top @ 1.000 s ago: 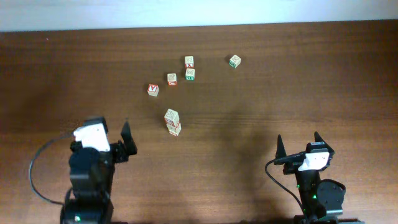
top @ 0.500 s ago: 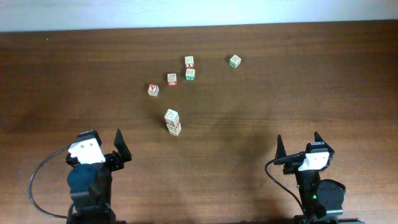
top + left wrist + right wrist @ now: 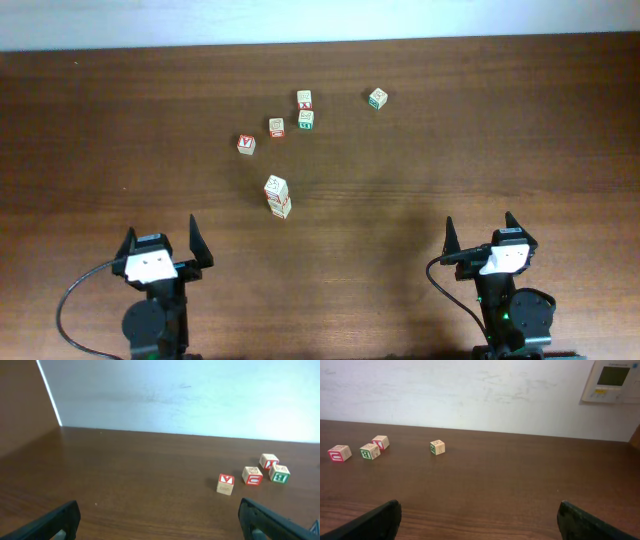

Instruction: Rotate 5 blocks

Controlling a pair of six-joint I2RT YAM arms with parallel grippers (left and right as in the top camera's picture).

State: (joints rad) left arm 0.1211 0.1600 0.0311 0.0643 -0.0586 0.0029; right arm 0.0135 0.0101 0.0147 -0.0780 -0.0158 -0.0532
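Wooden blocks scattered, left jaws wide apart and empty, right jaws likewise, both far from blocks

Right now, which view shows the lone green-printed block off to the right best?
The right wrist view: the lone block appears largest there, side-on, its green printed face visible. The overhead view shows it tiny from above, standing alone. The left wrist view misses it.
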